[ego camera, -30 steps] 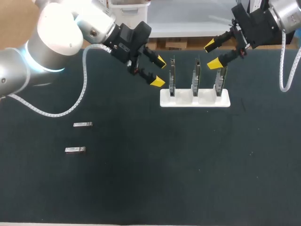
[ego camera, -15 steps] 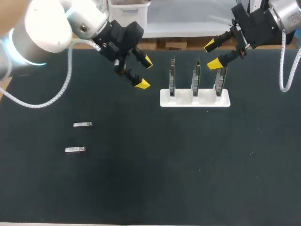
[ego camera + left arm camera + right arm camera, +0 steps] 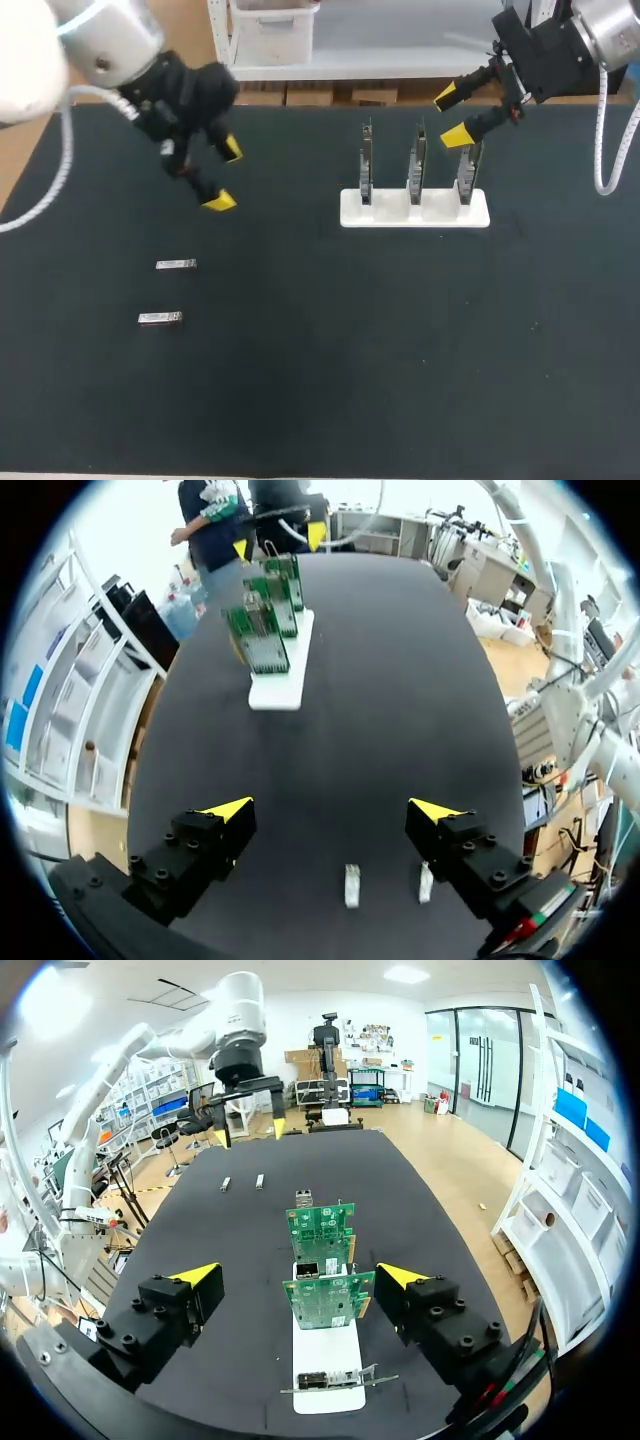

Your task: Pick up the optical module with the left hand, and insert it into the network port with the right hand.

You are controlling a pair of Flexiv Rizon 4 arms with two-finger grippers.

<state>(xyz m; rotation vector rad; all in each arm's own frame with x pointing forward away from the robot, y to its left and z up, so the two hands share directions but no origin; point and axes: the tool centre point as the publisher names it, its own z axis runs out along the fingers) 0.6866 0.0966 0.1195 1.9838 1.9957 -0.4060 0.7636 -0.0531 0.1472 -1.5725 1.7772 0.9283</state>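
Two optical modules point(image 3: 176, 264) point(image 3: 160, 318) lie flat on the dark table point(image 3: 330, 380) in the head view, near each other and parallel, on the left arm's side. The left gripper point(image 3: 225, 175) hangs above the table beyond them, well clear of both, with its fingers spread and nothing between them. The white holder point(image 3: 414, 209) stands farther to the right and carries three upright circuit boards point(image 3: 417, 160) in a row. The right gripper point(image 3: 452, 116) is at the rightmost board, fingers apart and holding nothing. One yellow tip is just beside that board's top edge; contact cannot be confirmed.

In the left wrist view, the left gripper point(image 3: 332, 810) shows both fingers released. One optical module point(image 3: 352, 885) lies on the table under the gap between them. The other point(image 3: 425, 882) lies just beside one finger, and neither is touched. The white holder point(image 3: 278, 683) with its circuit boards point(image 3: 262, 635) stands well ahead, and the right gripper point(image 3: 279, 542) is past them.

In the right wrist view, the right gripper point(image 3: 298, 1274) is spread wide. The nearest of the circuit boards point(image 3: 328, 1302) stands between its fingers, with a gap on each side. The white holder point(image 3: 325, 1358) lies under the gripper. Both optical modules point(image 3: 225, 1184) point(image 3: 259, 1181) rest far ahead on the table, below the left gripper point(image 3: 247, 1130).
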